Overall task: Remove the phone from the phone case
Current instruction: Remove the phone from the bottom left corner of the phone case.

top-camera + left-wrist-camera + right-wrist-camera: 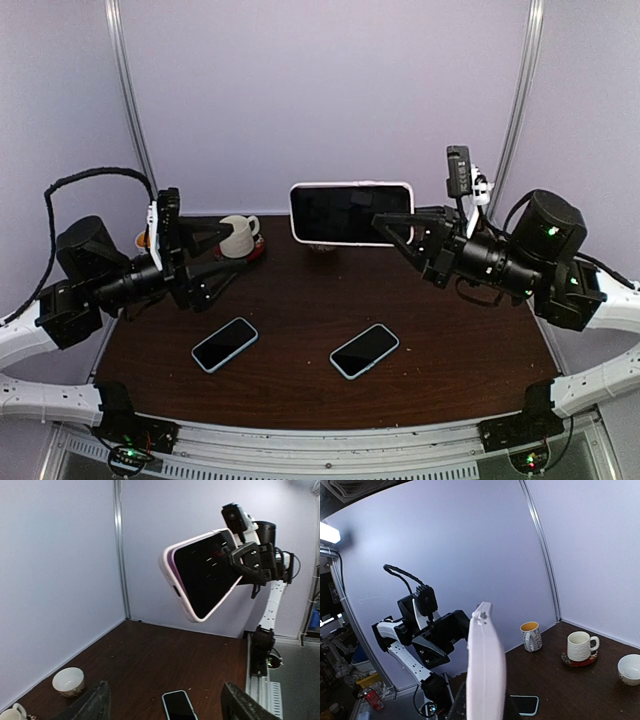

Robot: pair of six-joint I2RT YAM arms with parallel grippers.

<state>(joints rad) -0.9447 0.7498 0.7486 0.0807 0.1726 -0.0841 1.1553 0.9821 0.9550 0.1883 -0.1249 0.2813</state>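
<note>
Above the desk's (450,375) far edge: right hand (392,226) clamped on one end of the phone (350,213), held aloft on its long edge, case (169,565) on. Left hand (222,256) wide, empty, well apart. Two spare phones (224,344) flat on desk.

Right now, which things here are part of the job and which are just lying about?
Job: phone in its white case, gripped by the right hand; left hand, open and apart from it.
Lying about: left flat phone, right flat phone, white mug, yellow-lined cup, bowl.
</note>
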